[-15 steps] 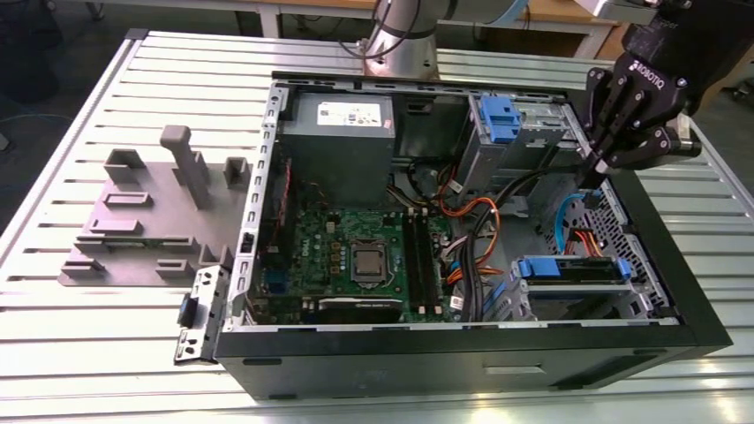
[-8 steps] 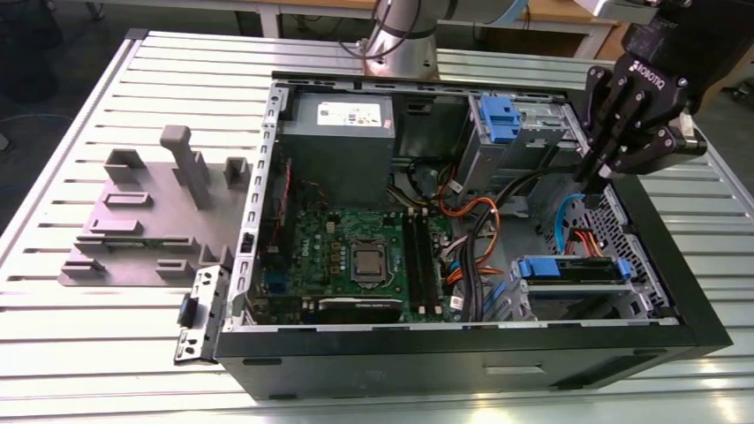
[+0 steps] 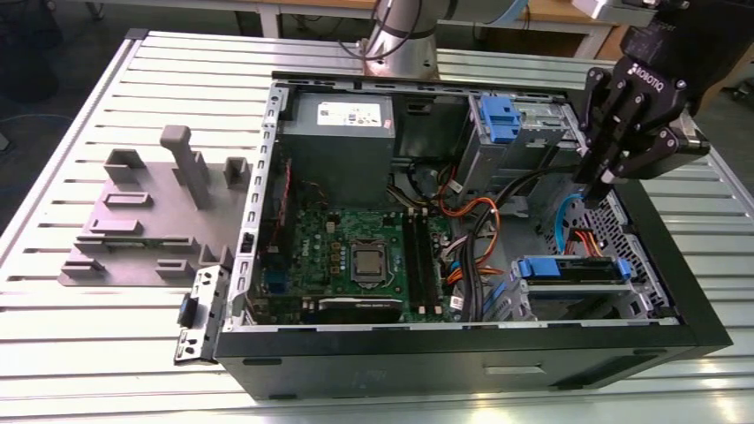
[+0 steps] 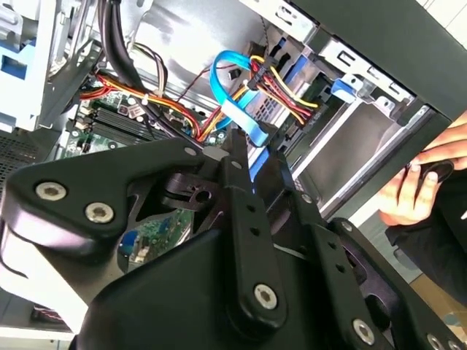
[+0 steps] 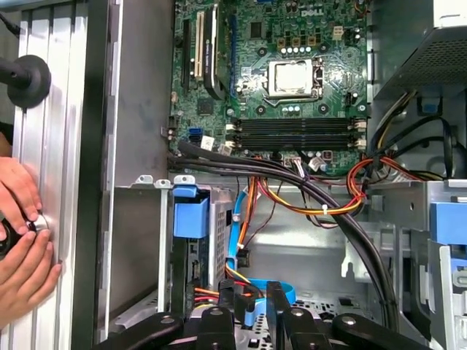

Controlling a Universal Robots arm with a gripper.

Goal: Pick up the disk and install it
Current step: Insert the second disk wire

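Exterior view: gripper (image 3: 598, 187) above case rim (image 3: 659, 225).

Computer case (image 3: 471, 353): matt black metal. Table (image 3: 71, 353): ribbed bare aluminium, satin. Gripper (image 3: 599, 181): matt black. Drive brackets (image 3: 570, 268) inside case: glossy blue plastic.

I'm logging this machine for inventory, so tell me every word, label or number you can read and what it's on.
On the power supply sticker: print too small to read.
On the gripper: a white brand mark on its body, not quoted here.
On the motherboard: a white maker's mark and tiny codes, too small to read reliably.
No other words or numbers are legible.
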